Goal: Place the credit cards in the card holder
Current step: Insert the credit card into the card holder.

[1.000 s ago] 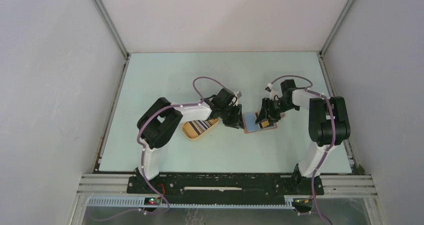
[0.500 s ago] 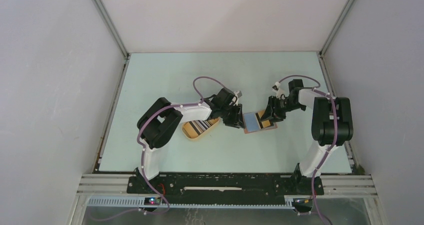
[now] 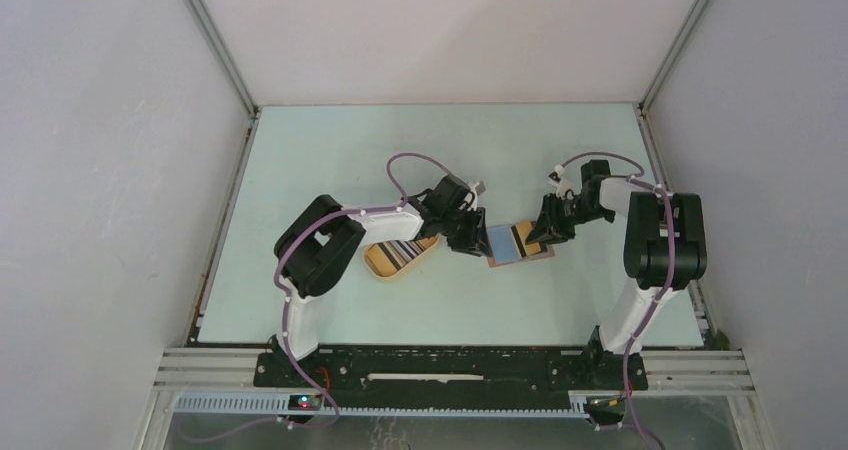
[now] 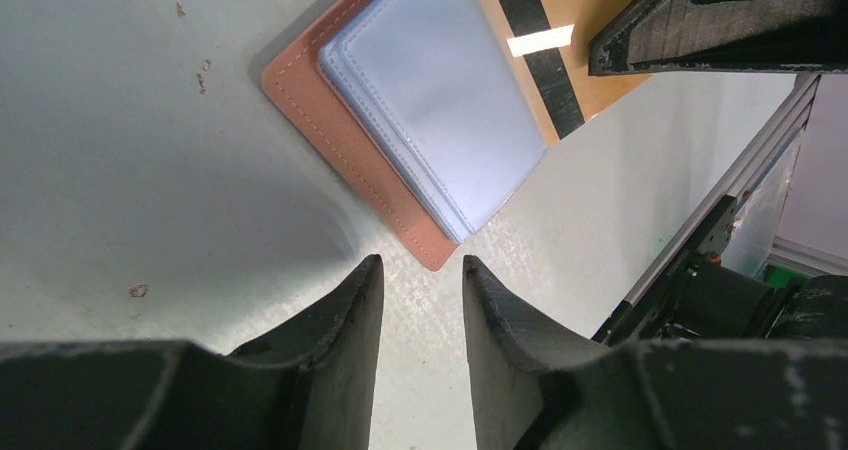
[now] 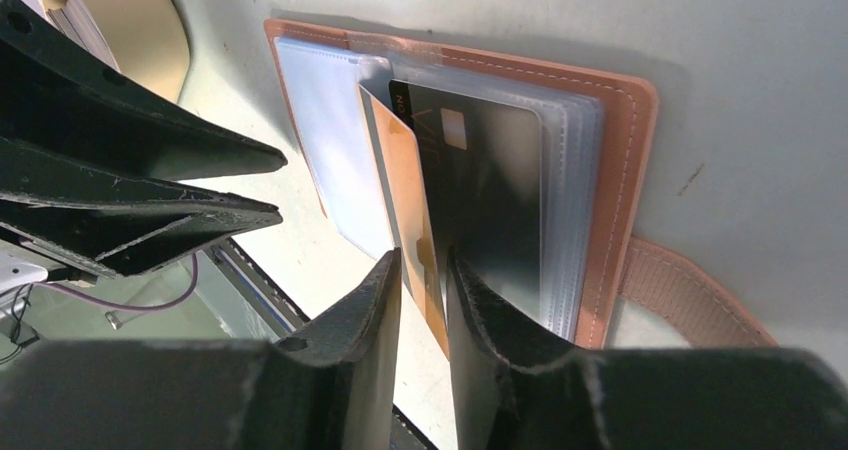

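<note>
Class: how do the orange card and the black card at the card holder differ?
Pose: the black card lies flat in a clear sleeve; the orange card is tilted up. Contact: the orange card's edge runs between the right gripper's fingers; the black card's does not. Both are rectangular, at the card holder.

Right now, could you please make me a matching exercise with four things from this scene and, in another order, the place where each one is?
Things:
A. card holder
B. striped credit cards
C. orange card
D. black card

Places:
1. in the yellow tray
2. between the right arm's jaws
3. lying open on the table
4. inside a clear sleeve

Pairs: A-3, B-1, C-2, D-4.
</note>
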Robot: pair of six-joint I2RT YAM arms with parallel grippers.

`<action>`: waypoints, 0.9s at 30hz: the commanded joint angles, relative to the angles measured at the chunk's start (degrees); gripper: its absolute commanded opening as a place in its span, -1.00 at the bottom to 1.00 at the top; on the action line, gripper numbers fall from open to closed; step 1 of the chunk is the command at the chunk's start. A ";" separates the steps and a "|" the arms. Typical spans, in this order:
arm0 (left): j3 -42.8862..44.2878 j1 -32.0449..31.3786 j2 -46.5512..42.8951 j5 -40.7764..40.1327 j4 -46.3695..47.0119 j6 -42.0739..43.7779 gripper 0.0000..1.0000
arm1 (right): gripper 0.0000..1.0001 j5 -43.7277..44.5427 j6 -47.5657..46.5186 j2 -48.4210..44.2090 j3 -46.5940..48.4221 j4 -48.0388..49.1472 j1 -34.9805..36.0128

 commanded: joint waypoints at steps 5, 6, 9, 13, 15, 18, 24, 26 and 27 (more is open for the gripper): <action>1.14 -0.27 1.40 1.82 1.29 -0.48 -0.21 | -0.49 0.94 -0.66 0.84 1.95 -0.42 -0.60; 1.24 -0.19 1.62 1.89 1.28 -0.56 -0.21 | -0.52 0.85 -0.58 0.96 1.98 -0.44 -0.60; 1.54 -0.22 2.20 2.26 1.19 -0.67 -0.21 | -0.61 0.69 -0.41 1.24 2.33 -0.65 -0.68; 2.08 -0.26 2.75 2.46 0.74 -0.67 -0.21 | -0.70 -0.36 -0.29 1.50 2.54 -0.83 -0.69; 2.35 -0.31 3.00 2.46 0.43 -0.67 -0.22 | -0.74 -0.46 -0.37 1.67 2.78 -1.06 -0.69; 2.55 -0.24 3.25 2.46 0.07 -0.74 -0.22 | -0.79 -0.90 -0.55 2.08 3.06 -1.40 -0.60; 2.75 -0.20 3.40 2.63 -0.04 -0.67 -0.23 | -0.86 -1.75 -1.14 2.63 3.46 -2.32 -0.26; 2.86 -0.24 3.48 2.57 -0.13 -0.67 -0.23 | -0.88 -1.88 -1.29 2.75 3.50 -2.67 -0.17; 2.89 -0.31 3.47 2.63 -0.13 -0.67 -0.23 | -0.90 -2.01 -1.39 2.87 3.57 -2.72 -0.08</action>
